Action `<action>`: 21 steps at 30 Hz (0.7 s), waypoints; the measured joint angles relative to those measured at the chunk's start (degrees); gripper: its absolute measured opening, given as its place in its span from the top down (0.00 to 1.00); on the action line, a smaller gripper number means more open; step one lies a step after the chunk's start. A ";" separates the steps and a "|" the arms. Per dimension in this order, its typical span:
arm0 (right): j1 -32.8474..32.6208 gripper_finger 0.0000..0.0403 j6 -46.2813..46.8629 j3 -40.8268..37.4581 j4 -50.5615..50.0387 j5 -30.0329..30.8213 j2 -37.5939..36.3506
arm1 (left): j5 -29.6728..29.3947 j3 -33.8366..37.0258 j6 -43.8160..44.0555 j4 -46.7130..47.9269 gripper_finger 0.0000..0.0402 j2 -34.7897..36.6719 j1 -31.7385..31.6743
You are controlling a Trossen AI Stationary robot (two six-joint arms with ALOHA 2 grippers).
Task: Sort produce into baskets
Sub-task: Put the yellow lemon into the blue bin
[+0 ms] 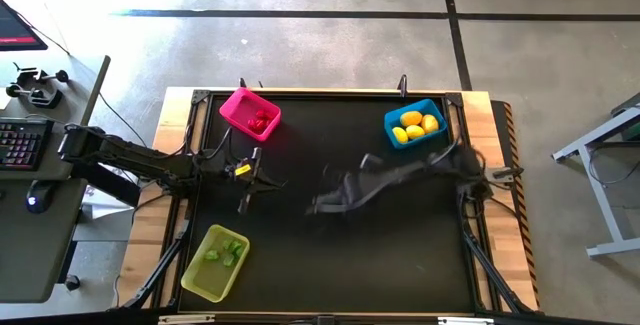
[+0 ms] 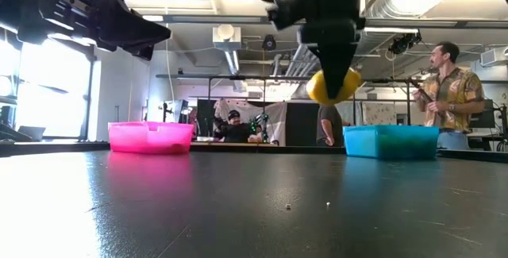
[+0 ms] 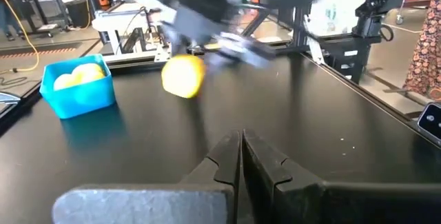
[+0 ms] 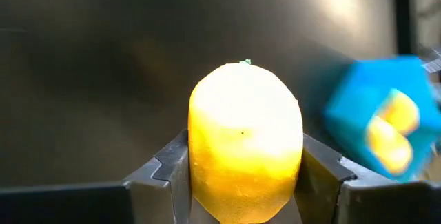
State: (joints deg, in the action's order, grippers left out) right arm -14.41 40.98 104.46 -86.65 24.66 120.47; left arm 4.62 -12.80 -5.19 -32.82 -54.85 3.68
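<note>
Although the sorting looks nearly finished, one piece is not yet in a bin. Small red pieces lie in the bright pink rectangular plastic basket (image 1: 250,114), small green pieces in the translucent yellow-green rectangular basket (image 1: 214,263), and several yellow ovals in the blue rectangular plastic basket (image 1: 414,125). No loose produce shows on the black worktop (image 1: 380,255), though the blurred right arm may hide a little of it.

What is left is the yellow lemon-like toy oval (image 4: 245,141). The right hand (image 4: 245,172) is clenched on it, one dark finger pressed to each side, so the lemon sits squarely between the jaws and sticks out beyond them. In the low view it hangs clear above the worktop, apart from the blue basket, where it likely belongs.

The left hand (image 3: 241,156) is closed and empty, waiting over the worktop's left side near the pink basket.
</note>
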 joint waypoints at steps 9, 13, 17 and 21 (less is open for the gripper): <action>19.25 0.58 -4.65 -26.73 13.34 2.03 -21.86 | 0.13 0.00 0.00 0.49 0.99 0.00 0.00; 27.94 0.58 -8.66 -38.64 26.13 1.07 -30.53 | 0.13 0.00 -0.02 0.48 0.99 0.00 -0.02; 35.72 0.58 -11.01 -46.61 36.08 1.18 -35.49 | 0.13 0.00 -0.02 -0.09 0.99 0.00 -0.02; 42.47 0.58 -9.94 -50.03 39.52 2.17 -37.15 | 0.11 0.00 -0.02 -0.09 0.99 0.00 -0.02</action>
State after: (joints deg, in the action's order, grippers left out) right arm 28.06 31.04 54.42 -47.14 26.84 83.31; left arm 4.73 -12.80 -5.21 -32.91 -54.85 3.66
